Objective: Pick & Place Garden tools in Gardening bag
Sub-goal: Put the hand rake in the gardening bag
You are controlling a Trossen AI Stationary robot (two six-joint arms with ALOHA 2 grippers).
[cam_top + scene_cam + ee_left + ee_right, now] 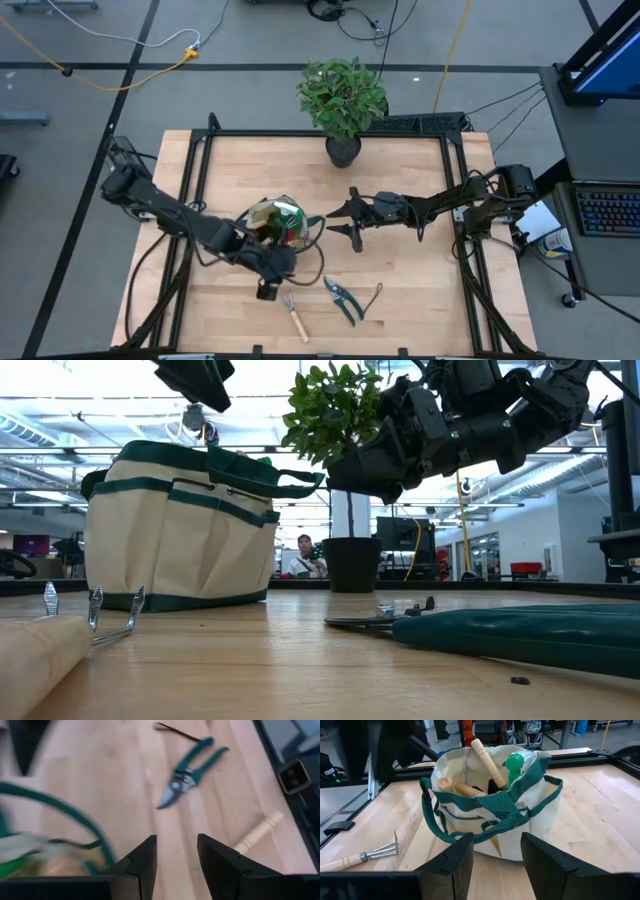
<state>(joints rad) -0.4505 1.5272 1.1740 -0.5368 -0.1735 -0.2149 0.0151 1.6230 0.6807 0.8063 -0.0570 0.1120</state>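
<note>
Gardening bag (272,222): beige canvas, green trim, standing mid-table; already holds wooden-handled tools and a green spray bottle (516,766)

Pruners (343,298): green-handled, flat on the table near the front edge, to the right of the bag; long axis runs diagonally, blades toward the bag side, handles toward the front-right; a dark loop trails from the handle end

Hand rake (293,314): wooden handle, tines toward the bag, lying just left of the pruners, handle pointing to the front edge

Left gripper (268,283): above the table just in front of the bag, fingers (145,865) parted to a narrow gap, holding nothing; rake and pruners both lie just ahead of it; judged the nearer arm to both

Right gripper (343,222): hovering right of the bag, facing it, fingers (460,862) apart and empty; pruners lie well toward the front edge from it

Relation governing next move: rake closest to left gripper, which would need to close across its handle
</note>
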